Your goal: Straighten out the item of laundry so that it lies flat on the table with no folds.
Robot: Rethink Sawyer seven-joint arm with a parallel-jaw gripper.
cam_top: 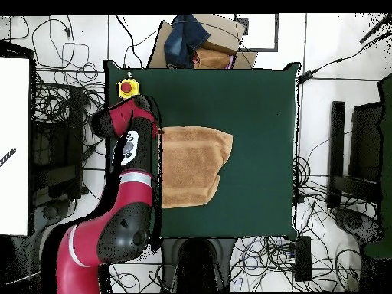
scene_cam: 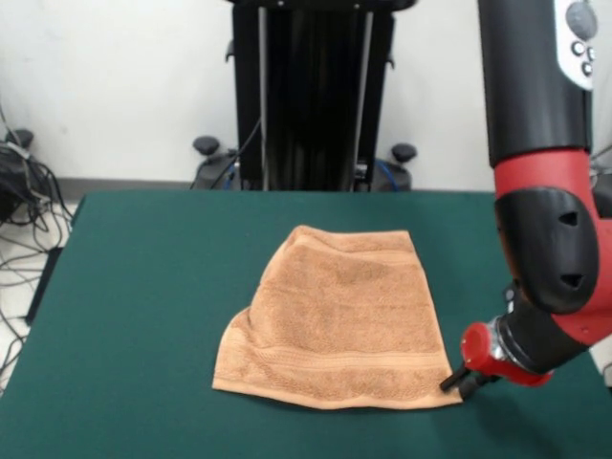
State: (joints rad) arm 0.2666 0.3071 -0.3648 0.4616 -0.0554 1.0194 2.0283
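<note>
A peach-orange terry towel (scene_cam: 339, 325), crossed by a woven band of the same shade near its hem, lies on a dark green counter (scene_cam: 143, 287) beside a red-and-black arm (scene_cam: 545, 220) with a black-tipped end effector (scene_cam: 457, 382).

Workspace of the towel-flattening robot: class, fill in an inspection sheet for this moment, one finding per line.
Surface: green table, bare around the towel.
Job's things: peach towel, still uneven, one corner tucked in.
Clutter: yellow box with red button at a table corner.
Grippers: gripper low at the towel's corner; partly open.
Cables: tangled on the floor.
Surroundings: cardboard boxes beyond the table.
</note>
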